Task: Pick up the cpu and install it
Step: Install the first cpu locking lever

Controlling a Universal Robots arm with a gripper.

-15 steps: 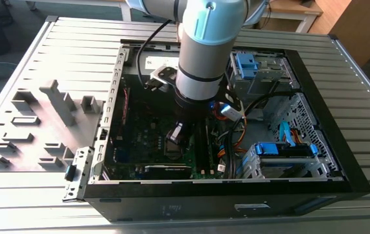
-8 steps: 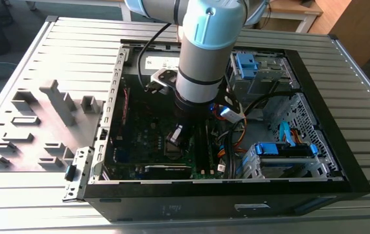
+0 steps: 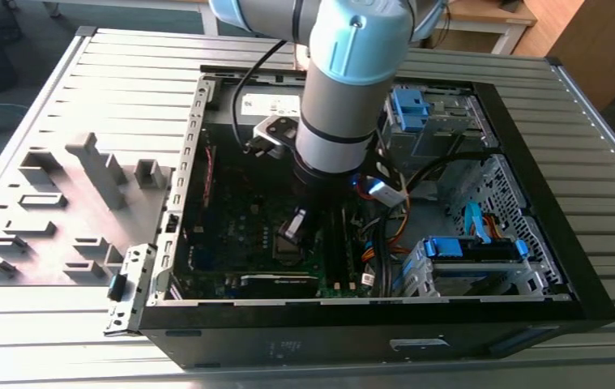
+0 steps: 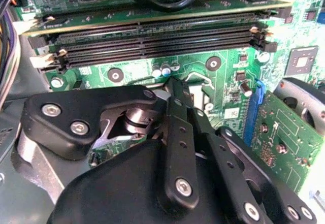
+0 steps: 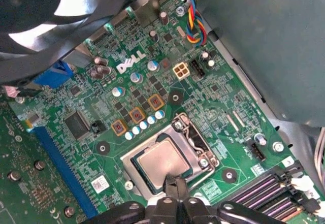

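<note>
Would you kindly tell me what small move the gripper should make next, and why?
Probably a slight straight lift clear. The small flat silver square cpu already appears to lie flat inside the metal-rimmed socket frame on the green motherboard, with the gripper at its edge.

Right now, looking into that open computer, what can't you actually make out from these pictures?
- Whether the cpu is fully seated: in the first wrist view the gripper covers its near edge.
- The socket in the second wrist view: the gripper's black body hides it.
- The motherboard's middle in the exterior view: the arm blocks it.
- Whether the gripper's tips touch the chip.
</note>
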